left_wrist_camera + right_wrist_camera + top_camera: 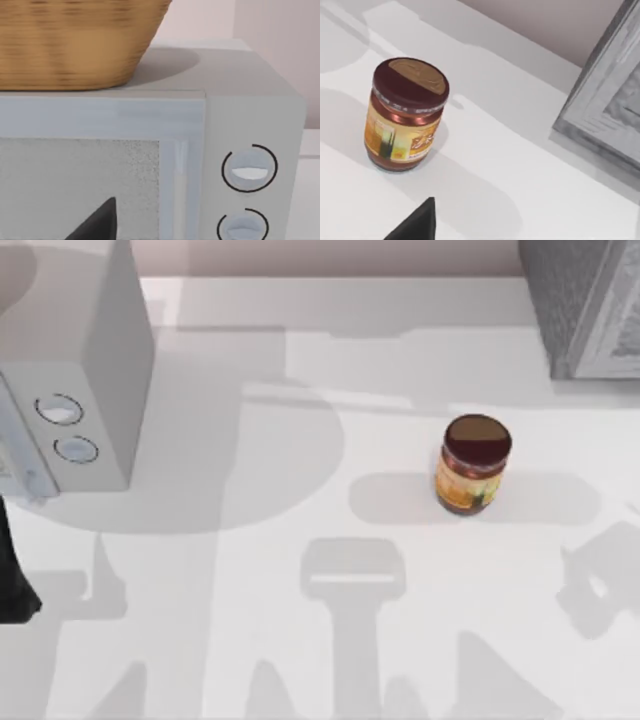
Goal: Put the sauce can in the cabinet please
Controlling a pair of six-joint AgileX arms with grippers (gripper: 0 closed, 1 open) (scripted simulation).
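The sauce can (472, 465) stands upright on the white table, right of centre, with a dark red-brown lid and an orange-yellow label. In the right wrist view the sauce can (405, 112) is close by, and a dark tip of my right gripper (417, 225) is short of it, not touching. The cabinet (585, 305), grey and speckled with a lighter panelled front, fills the table's far right corner; the cabinet (607, 107) stands beyond the can. My left gripper (97, 225) shows as a dark tip in front of the microwave door.
A white microwave (75, 390) with two round dials occupies the far left; its front (150, 165) faces the left wrist camera, with a wicker basket (75, 40) on top. A dark part of my left arm (10, 575) is at the left edge.
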